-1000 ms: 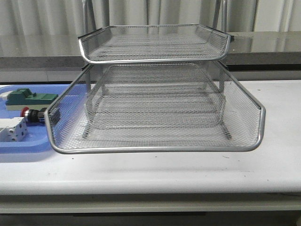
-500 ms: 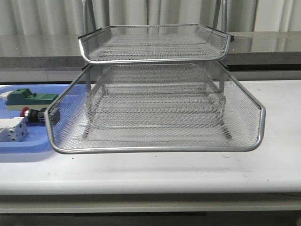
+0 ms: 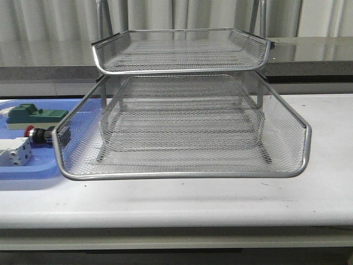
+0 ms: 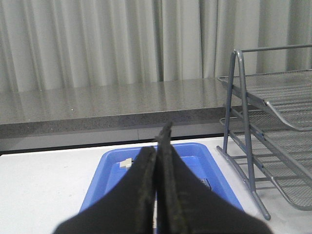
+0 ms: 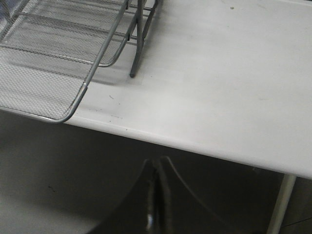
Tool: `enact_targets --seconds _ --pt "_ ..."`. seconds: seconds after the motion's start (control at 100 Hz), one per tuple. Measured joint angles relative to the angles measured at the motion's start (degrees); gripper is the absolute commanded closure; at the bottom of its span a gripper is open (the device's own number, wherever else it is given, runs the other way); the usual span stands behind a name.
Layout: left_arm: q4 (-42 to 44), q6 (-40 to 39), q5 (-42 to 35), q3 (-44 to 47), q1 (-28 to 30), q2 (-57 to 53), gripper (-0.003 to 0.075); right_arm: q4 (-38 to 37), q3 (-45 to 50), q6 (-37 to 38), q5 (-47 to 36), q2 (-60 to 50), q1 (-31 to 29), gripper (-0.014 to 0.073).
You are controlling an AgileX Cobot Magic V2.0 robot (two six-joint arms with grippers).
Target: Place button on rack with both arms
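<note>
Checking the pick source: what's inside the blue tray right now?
In the blue tray: green block, button with red cap, white boxy part. The rack screens the tray's right end.

Even, soft light – faint shadow under rack point(image 3: 182, 127), fingers point(image 4: 146, 195) blurred.

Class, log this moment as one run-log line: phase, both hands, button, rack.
phase: pre-reach | left hand: shut, empty | right hand: shut, empty | button: in blue tray | rack: empty

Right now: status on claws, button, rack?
Left claw shut, empty, facing the blue tray. Right claw shut, empty, off the table edge. Button in tray, left of rack. Rack rim partly screens it.
</note>
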Motion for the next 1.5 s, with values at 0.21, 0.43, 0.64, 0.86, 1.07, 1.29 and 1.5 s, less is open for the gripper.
enact_targets --seconds 0.21,0.43,0.64,0.86,1.07,1.29,1.5 --pt "0.00 0.00 0.00 0.00 0.00 0.00 0.0741 0.00 0.00 0.00 0.00 0.00 0.00 0.0663" --pt "0.00 0.00 0.00 0.00 0.00 0.00 0.0741 0.00 0.00 0.09 0.00 0.00 0.00 0.0663" --pt "0.00 0.00 0.00 0.00 0.00 0.00 0.0741 0.00 0.00 0.09 0.00 0.00 0.00 0.0663" --pt "-0.40 0.00 0.00 0.00 0.00 0.00 0.0741 0.00 0.00 0.09 0.00 0.00 0.00 0.0663" --pt "-5.64 0.00 6.38 -2.49 0.00 0.00 0.0741 0.00 0.00 0.09 0.00 0.00 0.00 0.0663" --pt "-6.73 0.00 18.14 -15.13 0.00 9.47 0.0741 0.00 0.00 0.09 0.00 0.00 0.00 0.0663" --pt "-6.73 0.00 26.33 -30.57 0.00 26.35 0.0741 0.00 0.00 0.09 0.00 0.00 0.00 0.0663"
